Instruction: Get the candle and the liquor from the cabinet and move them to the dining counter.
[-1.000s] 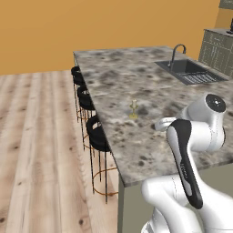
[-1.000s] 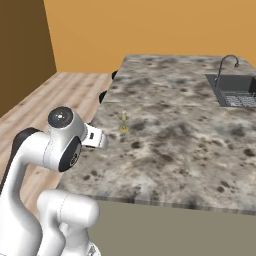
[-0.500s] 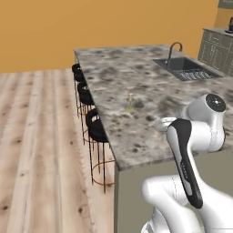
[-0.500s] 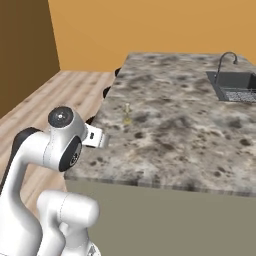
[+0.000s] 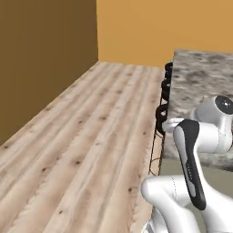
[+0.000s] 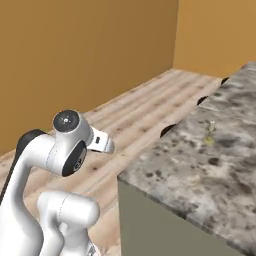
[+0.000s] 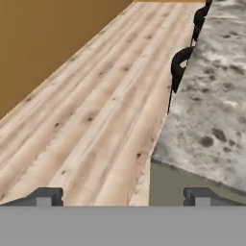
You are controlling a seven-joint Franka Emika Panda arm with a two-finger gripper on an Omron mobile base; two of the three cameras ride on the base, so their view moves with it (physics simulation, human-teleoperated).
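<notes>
Candle on the worktop too small to make out details, worktop cut by right edge in all three views, stools mostly hidden under its overhang, end effector fingertips cut off by bottom band

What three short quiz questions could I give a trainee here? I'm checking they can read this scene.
1. True or false: the candle stands on the dining counter.
2. Is the gripper open or shut?
3. The black stools stand along the counter's: A) floor side B) top C) sink.

Key: 1 true; 2 open, holding nothing; 3 A.
</notes>
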